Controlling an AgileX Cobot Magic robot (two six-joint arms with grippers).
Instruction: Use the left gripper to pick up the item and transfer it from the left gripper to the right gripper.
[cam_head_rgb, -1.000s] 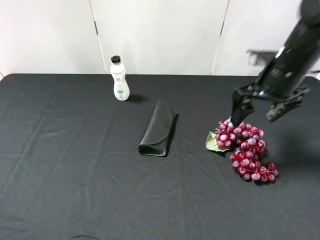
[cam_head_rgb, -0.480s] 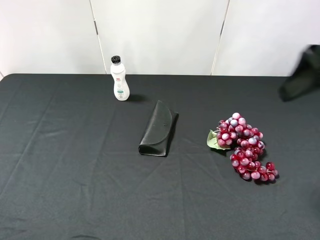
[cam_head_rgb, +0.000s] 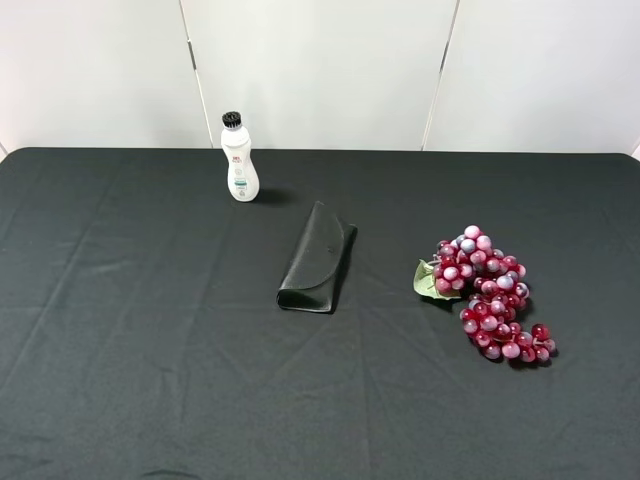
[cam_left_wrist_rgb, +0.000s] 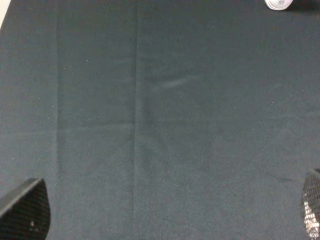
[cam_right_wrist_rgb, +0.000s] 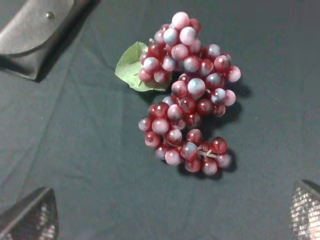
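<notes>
The bunch of red-purple grapes (cam_head_rgb: 488, 292) with one green leaf lies on the black cloth at the right of the exterior view. Neither arm shows in that view. In the right wrist view the grapes (cam_right_wrist_rgb: 187, 95) lie flat and untouched, well ahead of my right gripper (cam_right_wrist_rgb: 167, 212); its fingertips (cam_right_wrist_rgb: 30, 217) stand wide apart and empty. My left gripper (cam_left_wrist_rgb: 168, 215) is open and empty over bare cloth, its fingertips (cam_left_wrist_rgb: 25, 212) at the frame's corners. The grapes do not show in the left wrist view.
A black glasses case (cam_head_rgb: 318, 258) lies mid-table, left of the grapes; its end shows in the right wrist view (cam_right_wrist_rgb: 35, 32). A white bottle with a black cap (cam_head_rgb: 238, 157) stands at the back left. A black cloth (cam_head_rgb: 150, 350) covers the table.
The right arm, which was over the grapes with its fingers at the bunch's top, has pulled away to the right and out of the exterior view. The grapes stay on the cloth.
</notes>
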